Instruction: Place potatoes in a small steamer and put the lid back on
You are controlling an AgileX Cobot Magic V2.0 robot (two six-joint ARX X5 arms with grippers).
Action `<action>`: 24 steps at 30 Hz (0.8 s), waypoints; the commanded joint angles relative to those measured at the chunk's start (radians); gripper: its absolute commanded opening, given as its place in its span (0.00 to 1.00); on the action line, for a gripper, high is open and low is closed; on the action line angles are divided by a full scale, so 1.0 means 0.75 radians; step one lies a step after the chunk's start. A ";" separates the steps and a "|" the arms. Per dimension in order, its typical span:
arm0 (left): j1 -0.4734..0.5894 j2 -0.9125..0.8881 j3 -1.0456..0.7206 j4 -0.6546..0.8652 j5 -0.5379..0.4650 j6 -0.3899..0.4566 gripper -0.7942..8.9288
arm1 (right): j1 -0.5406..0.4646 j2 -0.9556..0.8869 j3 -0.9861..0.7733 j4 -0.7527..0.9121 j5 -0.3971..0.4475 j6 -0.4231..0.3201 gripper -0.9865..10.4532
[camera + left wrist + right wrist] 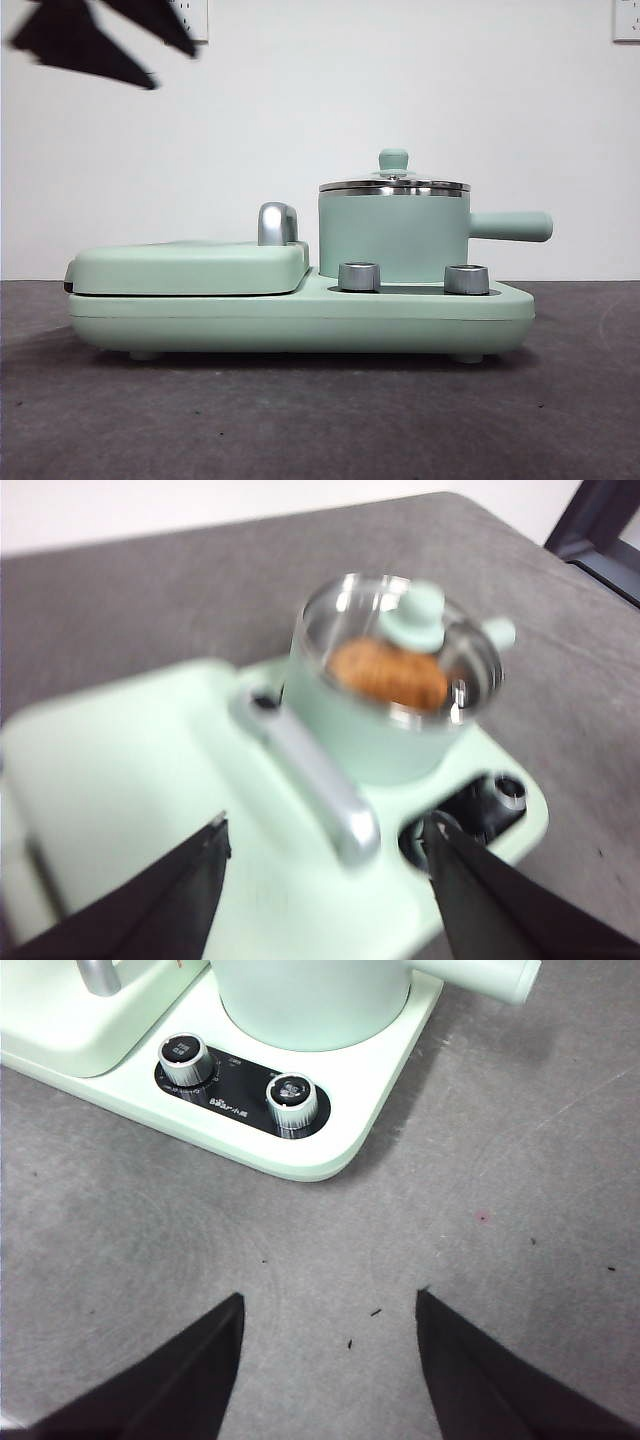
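The small steamer (392, 235) stands on the right half of the mint-green cooker base, its straight handle pointing right. The glass lid (394, 183) with its green knob rests on the steel rim. Through the lid in the left wrist view, the orange-brown potatoes (385, 673) lie inside the steamer (360, 730) under the lid (420, 620). My left gripper (325, 855) hangs open above the griddle side, holding nothing; a dark tip of an arm (95, 40) shows at the front view's top left. My right gripper (328, 1305) is open over bare table in front of the cooker.
The flat griddle cover (190, 265) with a chrome handle (277, 223) fills the base's left half. Two steel dials (359, 276) sit on the front of the base (300, 320). Grey table surface (500, 1260) lies around the cooker.
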 commanded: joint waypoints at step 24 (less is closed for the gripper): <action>0.050 -0.828 -0.373 -0.375 -0.015 -0.179 0.09 | 0.006 0.004 0.008 0.011 -0.001 0.014 0.10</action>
